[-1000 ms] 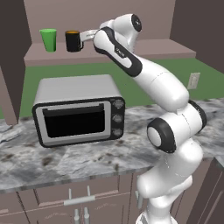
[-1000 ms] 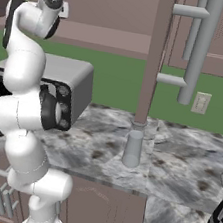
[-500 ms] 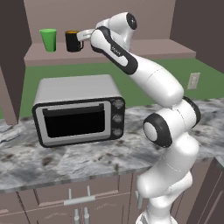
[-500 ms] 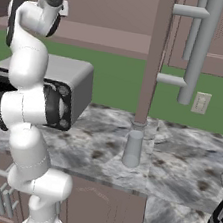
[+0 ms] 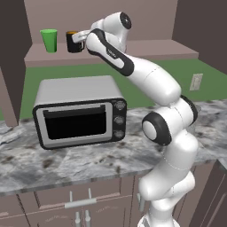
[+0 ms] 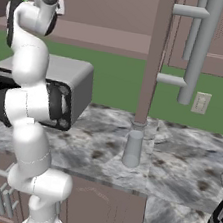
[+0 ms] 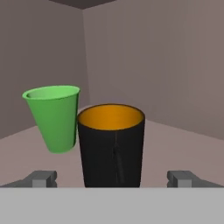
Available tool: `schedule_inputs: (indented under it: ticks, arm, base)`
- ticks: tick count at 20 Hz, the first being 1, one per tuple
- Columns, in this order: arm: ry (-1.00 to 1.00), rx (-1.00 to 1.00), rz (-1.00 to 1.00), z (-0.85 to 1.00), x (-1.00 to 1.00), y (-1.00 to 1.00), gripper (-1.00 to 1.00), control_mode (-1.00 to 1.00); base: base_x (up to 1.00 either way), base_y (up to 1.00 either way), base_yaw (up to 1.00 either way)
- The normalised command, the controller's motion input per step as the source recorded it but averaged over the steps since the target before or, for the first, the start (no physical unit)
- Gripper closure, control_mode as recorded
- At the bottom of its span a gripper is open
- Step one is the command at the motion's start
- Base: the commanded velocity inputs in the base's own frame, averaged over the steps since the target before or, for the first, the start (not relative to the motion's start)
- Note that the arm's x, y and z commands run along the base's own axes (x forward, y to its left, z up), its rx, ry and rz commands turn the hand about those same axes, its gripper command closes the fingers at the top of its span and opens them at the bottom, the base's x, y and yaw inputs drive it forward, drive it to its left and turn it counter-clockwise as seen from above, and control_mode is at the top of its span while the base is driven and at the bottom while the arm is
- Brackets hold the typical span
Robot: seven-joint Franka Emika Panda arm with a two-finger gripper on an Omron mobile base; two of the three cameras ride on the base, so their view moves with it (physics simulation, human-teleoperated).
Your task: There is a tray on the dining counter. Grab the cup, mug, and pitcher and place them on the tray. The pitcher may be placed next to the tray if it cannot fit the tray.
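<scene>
On a high brown shelf [image 5: 133,48] the black mug [image 5: 72,41] with an orange inside stands right of the green cup [image 5: 48,41]. My gripper [image 5: 83,37] reaches the mug from the right. In the hand view the mug [image 7: 111,144] fills the middle, its handle edge facing me, and the cup [image 7: 54,117] stands just left of it. The gripper [image 7: 113,178] is open, its fingertips [image 7: 41,178] wide on either side of the mug and not touching it. The pale grey pitcher [image 6: 133,148] stands upright on the marbled counter. The tray and the dining counter are out of view.
A silver toaster oven [image 5: 80,111] sits on the marbled counter [image 5: 88,164] below the shelf. An open brown cabinet door hangs edge-on above the pitcher, with its grey handle [image 6: 201,46] beside it. The shelf's back and side walls close in behind the cup and mug.
The arm has stretched left along the shelf, bringing the gripper up to the mug. The jaws stay wide open. Cup, mug and pitcher have not moved.
</scene>
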Motion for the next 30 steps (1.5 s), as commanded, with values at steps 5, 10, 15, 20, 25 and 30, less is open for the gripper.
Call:
schedule_inputs:
  ticks: [5, 10, 15, 20, 25, 30]
  arm:
    - [0.0, 0.0, 0.03, 0.0, 0.09, 0.01, -1.0, -1.0]
    - [0.0, 0.0, 0.05, 0.0, 0.06, 0.0, -1.0, -1.0]
    - [0.0, 0.0, 0.06, 0.0, 0.04, 0.0, -1.0, -1.0]
    - [0.0, 0.0, 0.06, -0.06, 0.01, 0.0, -1.0, -1.0]
    - [0.0, 0.0, 0.02, -0.16, 0.01, 0.0, -1.0, -1.0]
    - [0.0, 0.0, 0.0, -0.16, 0.0, 0.01, -1.0, -1.0]
  base:
    - [0.0, 0.0, 0.0]
    - [0.0, 0.0, 0.0]
    - [0.0, 0.0, 0.0]
    - [0.0, 0.0, 0.0]
    - [0.0, 0.0, 0.0]
    - [0.0, 0.0, 0.0]
